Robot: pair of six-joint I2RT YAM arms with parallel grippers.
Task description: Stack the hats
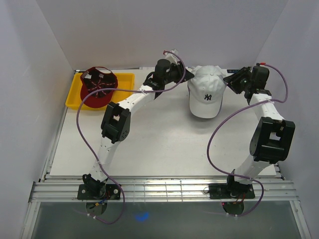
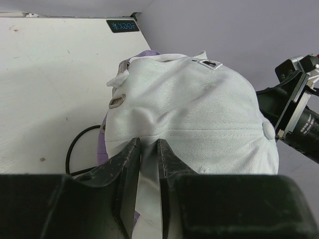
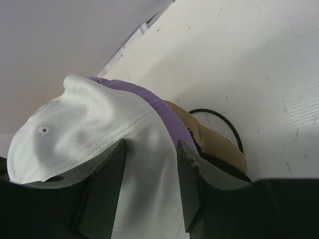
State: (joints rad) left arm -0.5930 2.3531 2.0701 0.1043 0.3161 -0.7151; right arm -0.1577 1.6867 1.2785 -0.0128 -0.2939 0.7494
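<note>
A white hat (image 1: 205, 94) with a dark logo tops a pile at the table's far middle. In the right wrist view, a lavender hat (image 3: 160, 107) and a tan hat (image 3: 224, 144) peek out under the white hat (image 3: 84, 124), with something dark below them. My left gripper (image 1: 188, 75) is at the pile's left side. In its wrist view the left gripper (image 2: 148, 142) is slightly open at the white hat (image 2: 199, 104). My right gripper (image 1: 230, 82) is at the pile's right. The right gripper (image 3: 150, 144) stands open, astride the white fabric. A dark red hat (image 1: 98, 85) lies upturned.
The dark red hat rests in a yellow tray (image 1: 127, 79) at the far left corner. White walls close in the table at the back and both sides. A thin black loop (image 3: 222, 115) lies on the table beside the pile.
</note>
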